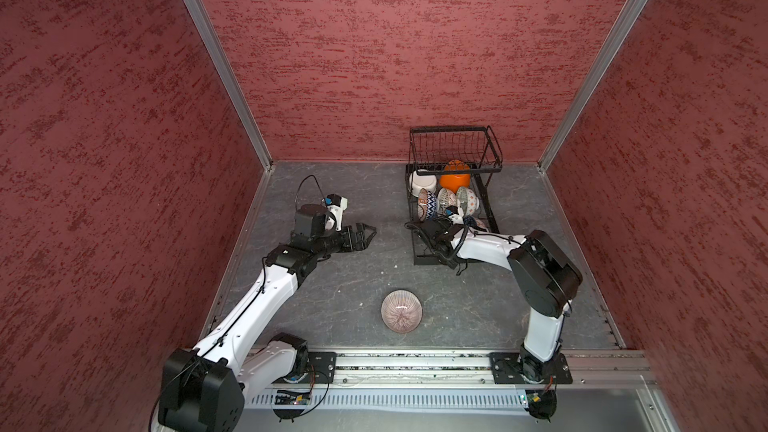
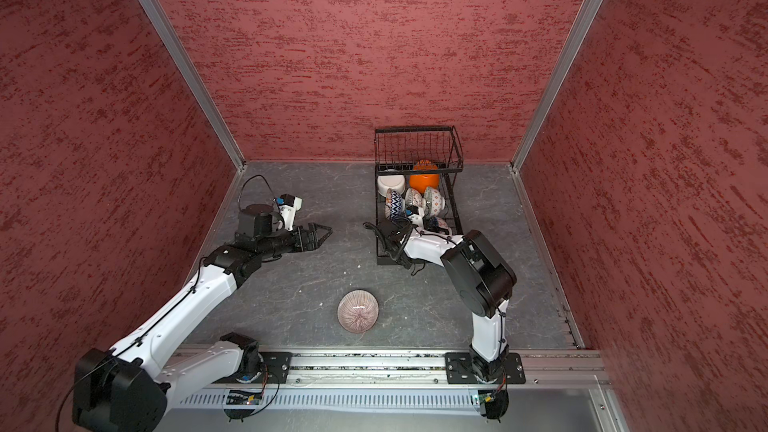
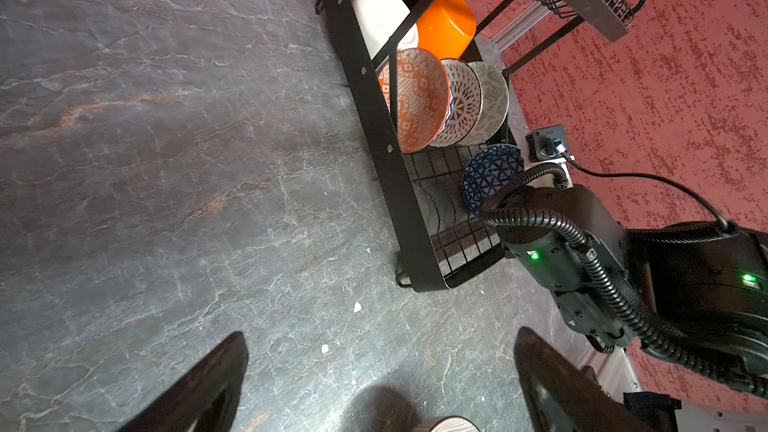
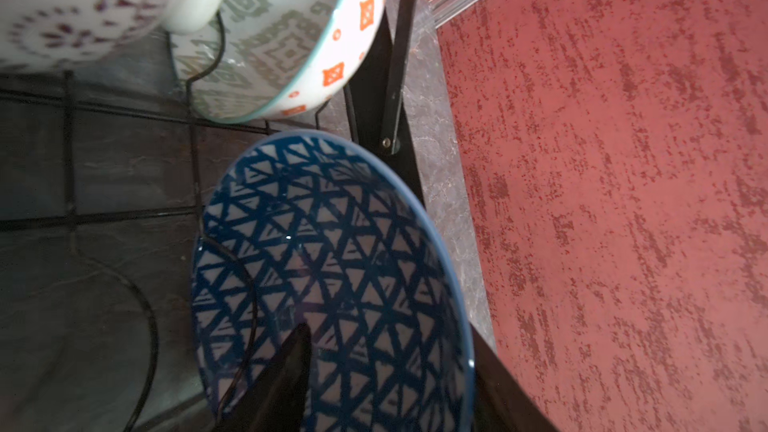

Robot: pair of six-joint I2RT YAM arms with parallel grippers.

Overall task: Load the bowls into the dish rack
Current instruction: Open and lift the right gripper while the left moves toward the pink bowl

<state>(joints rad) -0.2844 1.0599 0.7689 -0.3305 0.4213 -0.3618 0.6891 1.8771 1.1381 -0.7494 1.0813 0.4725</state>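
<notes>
Both top views: high, angled down over whole table, near-identical. Left wrist: mid-range on dish rack. Right wrist: tight on blue bowl inside; wrist views share it.

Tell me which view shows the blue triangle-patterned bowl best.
The right wrist view: the blue bowl is large, its pattern sharp. The left wrist view shows it smaller, on edge in the dish rack, partly behind a cable. In both top views the right arm nearly hides it.

White arms, black joints, corrugated cable
</notes>
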